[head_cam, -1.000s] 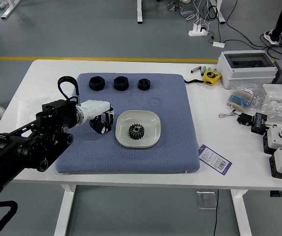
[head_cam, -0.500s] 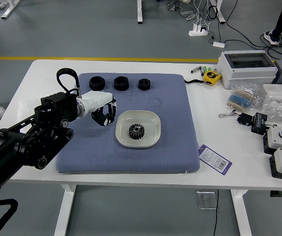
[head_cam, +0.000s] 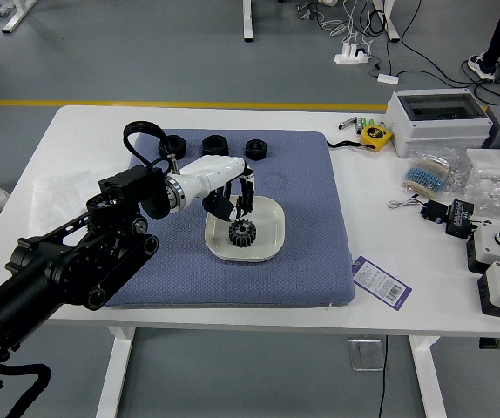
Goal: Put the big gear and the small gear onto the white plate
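Head view: the white-shelled left hand (head_cam: 213, 179) hovers at the far-left rim of the cream, rounded-square plate (head_cam: 273, 231); I cannot tell whether it is spread, pressed together or pinching anything. Just on its near side, the black toothed gear (head_cam: 242, 232) lies on the plate. Beyond the hand, three black faceted nut-like pieces (head_cam: 214, 144) line the blue-grey textured mat (head_cam: 307, 235); a looped black cable (head_cam: 144, 127) partly hides the leftmost. Well to the hand's right are a yellow tape measure (head_cam: 375, 135), a purple-and-white barcoded tag (head_cam: 381, 280) and crinkled clear plastic bags (head_cam: 498, 193).
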`<state>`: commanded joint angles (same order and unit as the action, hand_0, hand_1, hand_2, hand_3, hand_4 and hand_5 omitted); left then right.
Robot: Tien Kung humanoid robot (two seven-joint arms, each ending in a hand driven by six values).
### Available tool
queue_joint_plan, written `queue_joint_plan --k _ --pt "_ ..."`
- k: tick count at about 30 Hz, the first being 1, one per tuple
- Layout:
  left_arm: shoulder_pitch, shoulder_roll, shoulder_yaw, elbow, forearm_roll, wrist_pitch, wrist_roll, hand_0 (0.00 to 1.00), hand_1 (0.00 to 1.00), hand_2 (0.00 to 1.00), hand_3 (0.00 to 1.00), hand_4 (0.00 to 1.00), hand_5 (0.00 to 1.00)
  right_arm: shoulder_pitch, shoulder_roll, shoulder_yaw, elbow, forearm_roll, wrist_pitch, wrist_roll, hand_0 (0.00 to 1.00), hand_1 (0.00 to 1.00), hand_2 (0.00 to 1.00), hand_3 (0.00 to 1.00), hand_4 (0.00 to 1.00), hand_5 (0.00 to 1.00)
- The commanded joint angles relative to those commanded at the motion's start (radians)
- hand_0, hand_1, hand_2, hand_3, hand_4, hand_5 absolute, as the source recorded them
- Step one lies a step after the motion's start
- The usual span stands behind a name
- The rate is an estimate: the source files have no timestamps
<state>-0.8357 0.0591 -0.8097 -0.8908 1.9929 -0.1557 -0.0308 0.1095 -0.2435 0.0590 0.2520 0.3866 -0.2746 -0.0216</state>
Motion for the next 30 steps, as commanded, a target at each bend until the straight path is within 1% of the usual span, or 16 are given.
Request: queue_joint_plan --k 2,3,4,5,8,10,11,16,17,19,22,23,28,29,30 --pt "-0.004 -0.011 0.023 0.017 -0.003 0.013 -0.008 0.337 0.328 0.377 0.428 0.570 0.002 0.004 -0.001 -0.002 0.000 0.002 0.000 0.001 0.656 0.647 0.728 0.573 0.790 0.719" --pt "-0.004 -0.013 0.026 0.019 -0.003 0.015 -0.009 0.337 0.328 0.377 0.428 0.570 0.002 0.005 -0.001 -0.002 0.000 0.003 0.000 0.001 0.656 0.647 0.728 0.573 0.790 0.719" --pt "-0.008 -0.021 0.039 0.033 -0.006 0.030 -0.016 0.337 0.328 0.377 0.428 0.570 0.002 0.008 -0.002 -0.002 0.000 0.002 0.000 0.002 0.656 0.647 0.728 0.573 0.790 0.719" --pt "-0.010 -0.027 0.046 0.043 -0.006 0.041 -0.019 0.356 0.392 0.447 0.512 0.673 0.002 0.010 -0.002 -0.002 0.001 0.002 0.000 0.002 0.655 0.647 0.728 0.573 0.790 0.719" --pt "-0.018 -0.040 0.057 0.068 0.001 0.068 -0.018 0.356 0.392 0.447 0.512 0.673 0.002 0.015 -0.004 -0.004 0.001 0.005 0.001 0.004 0.655 0.647 0.728 0.573 0.790 0.719" --pt "-0.022 -0.044 0.062 0.076 0.005 0.097 -0.001 0.356 0.392 0.447 0.512 0.673 0.002 0.017 -0.005 -0.006 0.001 0.008 0.001 0.006 0.655 0.647 0.728 0.573 0.790 0.719" --pt "-0.023 -0.045 0.062 0.078 0.007 0.104 0.004 0.366 0.471 0.542 0.717 0.893 0.056 0.018 -0.005 -0.007 0.001 0.009 0.001 0.006 0.655 0.646 0.728 0.573 0.790 0.719" --pt "-0.032 -0.051 0.063 0.097 0.014 0.129 0.038 0.366 0.471 0.542 0.717 0.893 0.056 0.021 -0.007 -0.010 0.001 0.012 0.002 0.009 0.655 0.646 0.728 0.573 0.790 0.719" --pt "-0.033 -0.051 0.061 0.100 0.017 0.131 0.042 0.373 0.504 0.650 0.811 0.998 0.145 0.021 -0.007 -0.011 0.001 0.013 0.002 0.010 0.655 0.646 0.728 0.573 0.790 0.719" --pt "-0.034 -0.051 0.059 0.107 0.021 0.133 0.049 0.373 0.504 0.650 0.811 0.998 0.145 0.021 -0.008 -0.012 0.001 0.016 0.003 0.011 0.655 0.646 0.728 0.573 0.790 0.719" --pt "-0.034 -0.046 0.058 0.109 0.021 0.124 0.060 0.373 0.504 0.650 0.811 0.998 0.145 0.021 -0.008 -0.013 0.000 0.020 0.003 0.013 0.655 0.646 0.728 0.573 0.790 0.719" --pt "-0.034 -0.045 0.058 0.110 0.021 0.122 0.061 0.384 0.533 0.684 0.827 0.998 0.191 0.021 -0.008 -0.013 0.000 0.020 0.003 0.013 0.656 0.645 0.728 0.573 0.790 0.718" --pt "-0.032 -0.044 0.052 0.109 0.019 0.118 0.062 0.384 0.533 0.684 0.827 0.998 0.191 0.021 -0.008 -0.011 0.000 0.014 0.003 0.011 0.656 0.645 0.728 0.573 0.790 0.718" --pt "-0.031 -0.043 0.047 0.108 0.020 0.121 0.061 0.385 0.545 0.691 0.841 0.998 0.214 0.021 -0.008 -0.011 0.000 0.013 0.003 0.010 0.656 0.645 0.727 0.572 0.790 0.719" --pt "-0.030 -0.042 0.046 0.107 0.021 0.122 0.061 0.385 0.545 0.691 0.841 0.998 0.214 0.021 -0.008 -0.011 0.000 0.013 0.003 0.010 0.656 0.645 0.727 0.572 0.790 0.719"
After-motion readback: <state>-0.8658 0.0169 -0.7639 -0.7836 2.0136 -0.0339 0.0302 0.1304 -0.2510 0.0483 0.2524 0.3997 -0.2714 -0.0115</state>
